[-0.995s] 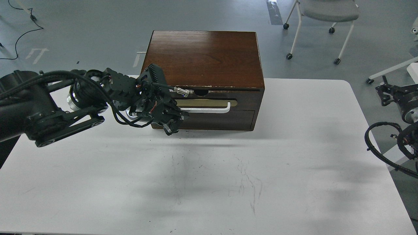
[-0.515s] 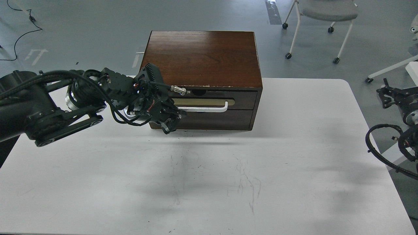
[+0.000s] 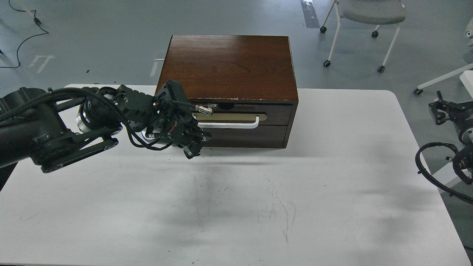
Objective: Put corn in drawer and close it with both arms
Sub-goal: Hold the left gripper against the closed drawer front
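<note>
The drawer (image 3: pixel 275 113) of the dark brown wooden box (image 3: pixel 229 66) sits pushed in, its front flush with the box. Its white bar handle (image 3: pixel 236 125) lies on a brass plate. The corn is out of view. My left gripper (image 3: pixel 195 145) hangs in front of the box's lower left corner, just left of the handle, over the table. It is dark and its fingers cannot be told apart. It holds nothing that I can see. My right gripper (image 3: pixel 441 109) is at the far right edge, off the table and far from the box; its state is unclear.
The box stands at the back middle of the white table (image 3: pixel 332 184), with a plain dark panel (image 3: pixel 251 137) below the drawer. A grey chair on castors (image 3: pixel 369 14) stands on the floor behind. My right arm's looped cable (image 3: pixel 425 173) hangs beside the table's right edge.
The drawer was already in one second ago and still sits fully in. My left gripper has drawn back a little from the box front, toward me. The right arm barely moved.
</note>
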